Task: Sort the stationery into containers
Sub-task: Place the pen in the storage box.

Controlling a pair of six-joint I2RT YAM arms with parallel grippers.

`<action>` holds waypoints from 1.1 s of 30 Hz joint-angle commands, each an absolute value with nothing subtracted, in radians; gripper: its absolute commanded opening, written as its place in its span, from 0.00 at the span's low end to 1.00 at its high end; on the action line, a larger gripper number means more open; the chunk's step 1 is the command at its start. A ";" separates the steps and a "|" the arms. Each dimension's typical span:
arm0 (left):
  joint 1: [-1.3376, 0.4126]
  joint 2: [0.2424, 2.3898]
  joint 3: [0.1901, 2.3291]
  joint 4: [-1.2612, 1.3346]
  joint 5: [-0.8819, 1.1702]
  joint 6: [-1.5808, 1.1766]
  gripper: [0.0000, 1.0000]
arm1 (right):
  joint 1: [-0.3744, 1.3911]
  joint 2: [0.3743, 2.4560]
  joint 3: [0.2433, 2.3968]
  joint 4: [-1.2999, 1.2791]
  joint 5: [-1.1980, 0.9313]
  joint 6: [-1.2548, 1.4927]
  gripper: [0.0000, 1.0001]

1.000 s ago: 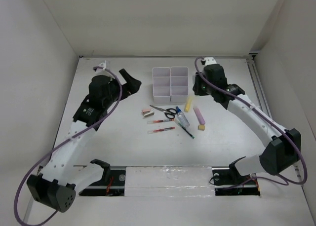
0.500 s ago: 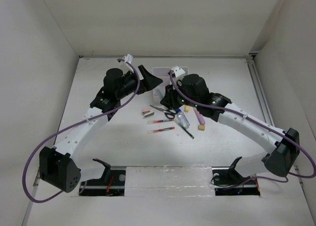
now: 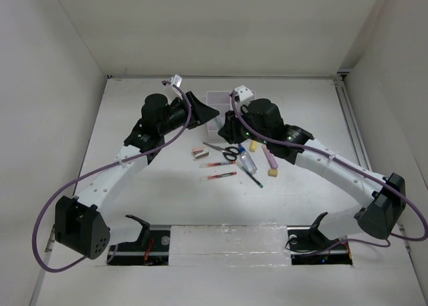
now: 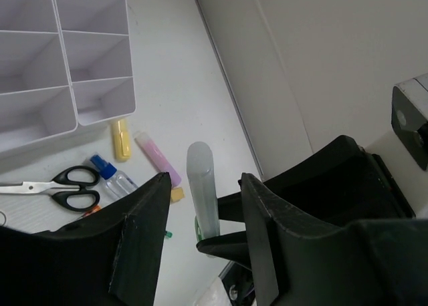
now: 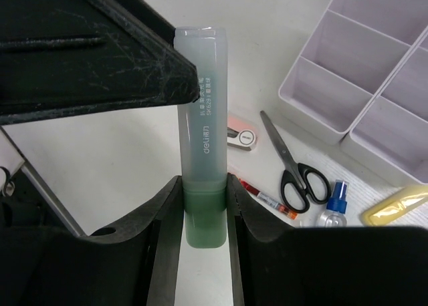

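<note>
My right gripper [image 5: 202,182] is shut on the green bar [image 5: 202,125], which is held tilted with its clear cap toward the left gripper, above the table in front of the containers [image 3: 215,97]. My left gripper [image 4: 204,179] is open, its jaws on either side of the cap [image 4: 200,176] with a gap on both sides. The two grippers meet in the top view, left [image 3: 207,112] and right [image 3: 226,122]. The white containers [image 4: 63,59] show no items inside. On the table lie scissors [image 3: 224,150], a blue-capped bottle [image 3: 247,160], a yellow bar [image 3: 254,145] and a pink bar [image 3: 269,156].
Two red-white pens [image 3: 217,166] and a dark pen [image 3: 253,176] lie near the scissors. A pink stapler [image 3: 197,149] and a yellow eraser [image 3: 272,173] sit at either end of the pile. White walls enclose the table on three sides.
Both arms swung in to the middle in front of the containers. The left jaws narrowed around the bar's cap. The right grip on the bar is unchanged.
</note>
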State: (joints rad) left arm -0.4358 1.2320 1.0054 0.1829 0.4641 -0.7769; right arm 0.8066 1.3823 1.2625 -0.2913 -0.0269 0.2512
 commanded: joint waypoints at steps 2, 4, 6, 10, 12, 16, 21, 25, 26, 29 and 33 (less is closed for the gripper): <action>-0.434 1.226 1.003 0.224 0.489 -0.779 0.42 | 0.818 1.391 1.324 -0.230 0.028 0.252 0.00; -0.434 1.226 1.003 0.224 0.489 -0.779 0.42 | 0.827 1.391 1.333 -0.219 0.028 0.252 0.00; -0.434 1.226 1.003 0.224 0.489 -0.770 0.36 | 0.836 1.391 1.333 -0.210 0.028 0.252 0.00; -0.434 1.235 1.023 0.215 0.489 -0.770 0.30 | 0.859 1.400 1.342 -0.210 0.017 0.252 0.00; -0.434 1.235 1.023 0.215 0.480 -0.770 0.26 | 0.859 1.401 1.351 -0.219 0.017 0.252 0.00; -0.434 1.247 1.052 0.193 0.471 -0.759 0.00 | 0.868 1.401 1.342 -0.207 0.017 0.252 0.00; -0.434 1.267 1.071 0.214 0.440 -0.723 0.00 | 0.868 1.367 1.300 -0.198 0.066 0.252 0.70; -0.434 1.324 1.173 0.199 0.307 -0.611 0.00 | 0.868 1.258 1.237 -0.238 0.202 0.232 1.00; -0.434 1.341 1.189 0.213 0.293 -0.580 0.00 | 0.855 1.237 1.221 -0.258 0.219 0.223 1.00; -0.434 1.425 1.250 0.293 0.275 -0.444 0.00 | 0.844 1.137 1.145 -0.267 0.253 0.222 1.00; -0.434 1.560 1.328 0.417 0.317 -0.309 0.00 | 0.833 1.029 1.066 -0.303 0.253 0.222 1.00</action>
